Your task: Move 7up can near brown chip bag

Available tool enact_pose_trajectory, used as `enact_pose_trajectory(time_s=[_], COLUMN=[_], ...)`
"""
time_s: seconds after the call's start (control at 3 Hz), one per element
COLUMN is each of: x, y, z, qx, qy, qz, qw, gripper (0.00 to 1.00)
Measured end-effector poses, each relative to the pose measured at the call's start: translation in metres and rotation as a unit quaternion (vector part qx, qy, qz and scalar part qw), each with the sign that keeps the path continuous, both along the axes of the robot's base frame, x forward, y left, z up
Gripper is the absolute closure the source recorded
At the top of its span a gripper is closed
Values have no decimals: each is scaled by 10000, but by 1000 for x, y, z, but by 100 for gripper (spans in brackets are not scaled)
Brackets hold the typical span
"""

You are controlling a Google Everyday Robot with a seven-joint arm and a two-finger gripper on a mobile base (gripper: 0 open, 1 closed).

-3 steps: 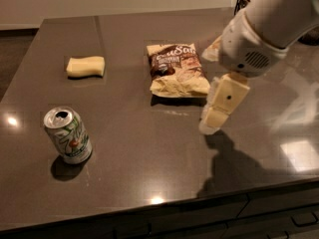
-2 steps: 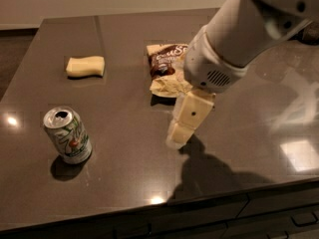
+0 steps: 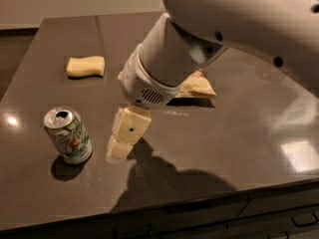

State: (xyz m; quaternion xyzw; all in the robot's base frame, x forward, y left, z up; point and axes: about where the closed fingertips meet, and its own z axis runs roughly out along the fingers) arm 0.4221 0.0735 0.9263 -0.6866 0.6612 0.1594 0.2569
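The 7up can (image 3: 68, 135) stands upright near the front left of the dark table, white and green with an open silver top. My gripper (image 3: 121, 144) hangs well above the table a short way to the right of the can, apart from it. The brown chip bag (image 3: 197, 87) lies behind my arm; only its cream-tan edge shows, the rest is hidden by the arm.
A pale yellow sponge (image 3: 85, 66) lies at the back left. The table's front edge (image 3: 164, 203) runs close below the can and gripper. My white arm (image 3: 209, 39) fills the upper right of the view.
My arm has swung left and forward across the table, bringing the gripper from beside the chip bag to just right of the can. The can and sponge have not moved.
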Motion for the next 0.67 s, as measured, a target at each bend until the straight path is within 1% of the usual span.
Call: enact_pose_trajectory(time_s=[0.33,0.67], x=[-5,-10], y=[40,69], z=[0,-7], qx=[250,360], qy=[52,109], qz=[212,385], qw=[9995,9986], gripper=[0,0])
